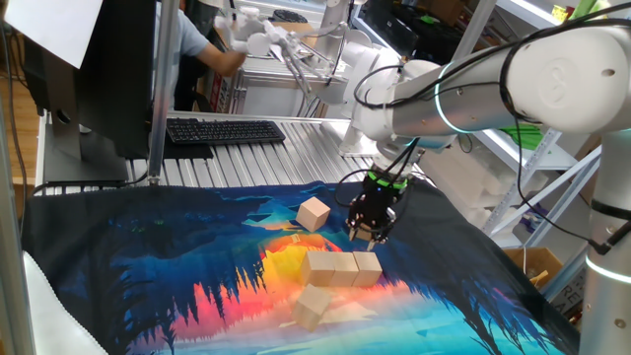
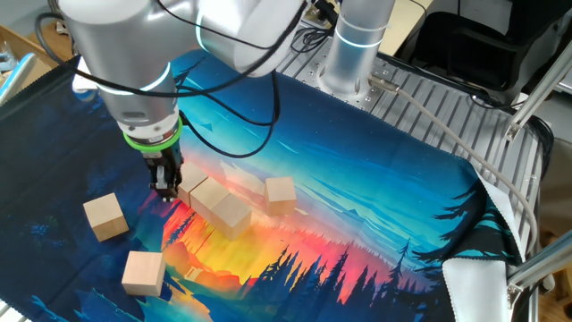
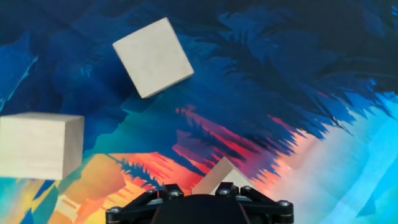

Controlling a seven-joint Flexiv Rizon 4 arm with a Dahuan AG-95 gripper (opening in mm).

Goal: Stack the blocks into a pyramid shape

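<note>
Beside the row of blocks [image 1: 342, 268] on the cloth [image 2: 375, 179], the gripper [image 2: 164, 188] was seen partly open; no block was pinched between its fingertips.

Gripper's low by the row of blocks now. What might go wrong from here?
1. The gripper hangs right at the end of the row of three blocks; it is partly open, so setting it down carelessly could knock the row crooked.
2. The other loose blocks lie scattered and turned at angles, so later grasps may catch corners.
3. The printed cloth might shift under pushes.
</note>
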